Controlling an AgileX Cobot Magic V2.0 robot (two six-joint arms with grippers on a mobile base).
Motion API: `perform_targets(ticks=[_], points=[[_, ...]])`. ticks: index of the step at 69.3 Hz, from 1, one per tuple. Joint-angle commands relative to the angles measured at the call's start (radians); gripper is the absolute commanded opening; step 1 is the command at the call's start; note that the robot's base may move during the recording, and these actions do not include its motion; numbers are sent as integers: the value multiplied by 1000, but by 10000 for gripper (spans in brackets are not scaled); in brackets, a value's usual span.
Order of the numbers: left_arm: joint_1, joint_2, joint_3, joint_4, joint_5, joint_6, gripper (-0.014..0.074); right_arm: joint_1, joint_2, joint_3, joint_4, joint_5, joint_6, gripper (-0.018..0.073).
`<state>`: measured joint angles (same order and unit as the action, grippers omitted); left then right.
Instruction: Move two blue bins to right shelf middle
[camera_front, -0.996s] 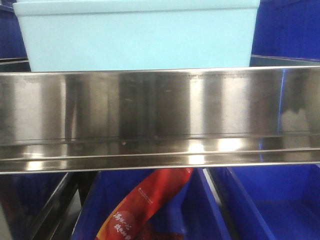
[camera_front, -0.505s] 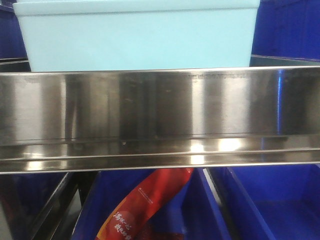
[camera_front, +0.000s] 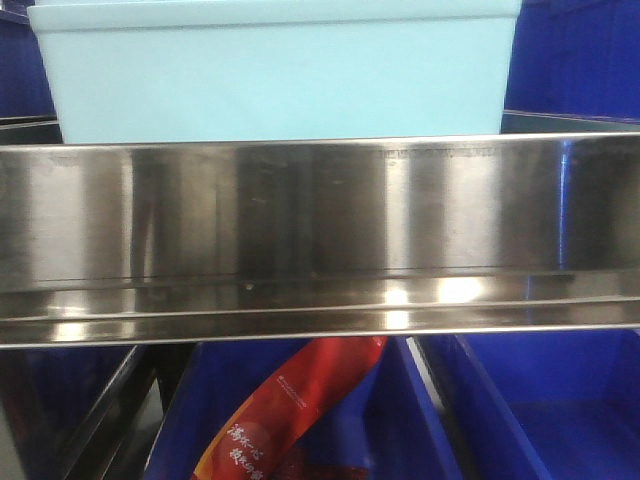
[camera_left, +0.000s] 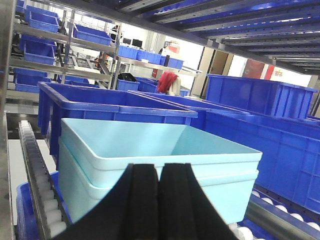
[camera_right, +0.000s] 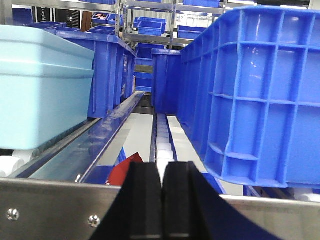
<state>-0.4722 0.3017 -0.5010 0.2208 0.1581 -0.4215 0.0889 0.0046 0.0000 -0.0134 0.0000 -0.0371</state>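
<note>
Two pale blue bins sit nested one in the other on the roller shelf; the upper bin (camera_left: 150, 142) rests in the lower bin (camera_left: 80, 192). My left gripper (camera_left: 159, 172) is shut and empty just in front of their near wall. The front view shows the pale bin stack (camera_front: 275, 75) behind the steel shelf rail (camera_front: 320, 230). The right wrist view has that stack (camera_right: 40, 90) at the left. My right gripper (camera_right: 162, 172) is shut and empty, low at the steel rail (camera_right: 55, 210), between the stack and a dark blue crate.
Dark blue crates surround the stack: one behind it (camera_left: 115, 107), one to its right (camera_left: 280, 145), and a large one (camera_right: 260, 95) beside my right gripper. White rollers (camera_right: 162, 145) run down the lane. A red packet (camera_front: 290, 400) lies in a blue bin on the shelf below.
</note>
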Motion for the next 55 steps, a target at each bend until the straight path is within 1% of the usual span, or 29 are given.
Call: perform_targets(ticks=[1, 21, 28, 29, 36, 41, 43, 47, 51, 55], points=[[-3, -5, 0, 2, -19, 2, -111, -5, -5, 0, 5, -8, 0, -163], [-3, -5, 0, 2, -14, 2, -111, -5, -5, 0, 5, -8, 0, -163], [26, -33, 12, 55, 13, 4, -111, -5, -5, 0, 5, -8, 0, -163], [38, -39, 17, 55, 18, 7, -111, -5, -5, 0, 5, -8, 0, -163], [117, -104, 100, 46, 27, 119, -111, -5, -5, 0, 5, -8, 0, -163], [195, -164, 171, -15, 27, 209, -111, -5, -5, 0, 5, -8, 0, -163], [226, -197, 207, -44, 27, 232, -111, -5, -5, 0, 5, -8, 0, -163], [284, -245, 255, -77, 27, 260, -111, -5, -5, 0, 5, -8, 0, -163], [345, -302, 312, -97, 27, 262, -111, -5, -5, 0, 5, -8, 0, -163], [389, -302, 364, -106, 14, 262, -111, -5, -5, 0, 5, -8, 0, -163]])
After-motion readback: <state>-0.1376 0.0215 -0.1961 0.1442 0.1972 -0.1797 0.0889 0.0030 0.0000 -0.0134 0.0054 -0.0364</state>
